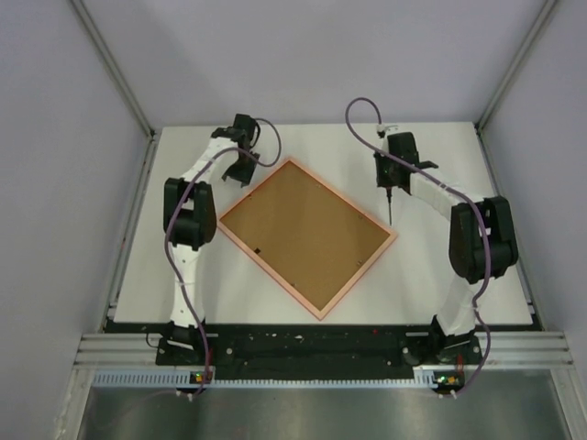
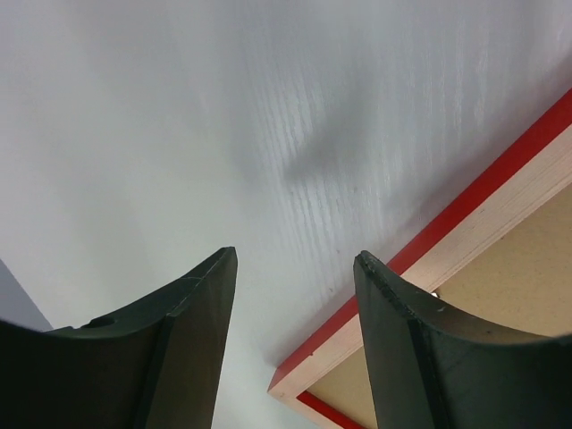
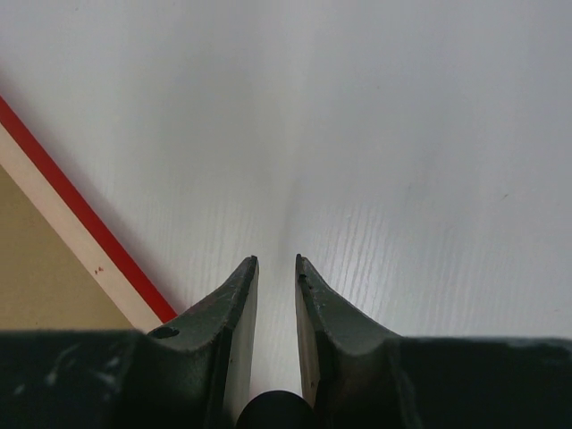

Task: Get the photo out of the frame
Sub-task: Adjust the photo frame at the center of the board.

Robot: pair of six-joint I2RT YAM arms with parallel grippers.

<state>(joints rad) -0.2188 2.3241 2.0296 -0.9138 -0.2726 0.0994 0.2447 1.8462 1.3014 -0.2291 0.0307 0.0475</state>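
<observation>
Spread claw (image 2: 295, 257) at frame (image 2: 487, 219) corner

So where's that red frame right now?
In the overhead view the frame lies back-up mid-table between the two arms, the left pincer close beside its far-left edge.

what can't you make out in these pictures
The photo: unseen in every view; the frame lies back up and the brown backing board covers it.
Small dark marks on the board, top view: too small to identify.
Left wrist view: only one frame corner, cut off by the picture edge and a finger.
Right wrist view: only a strip of frame at the left edge.
</observation>
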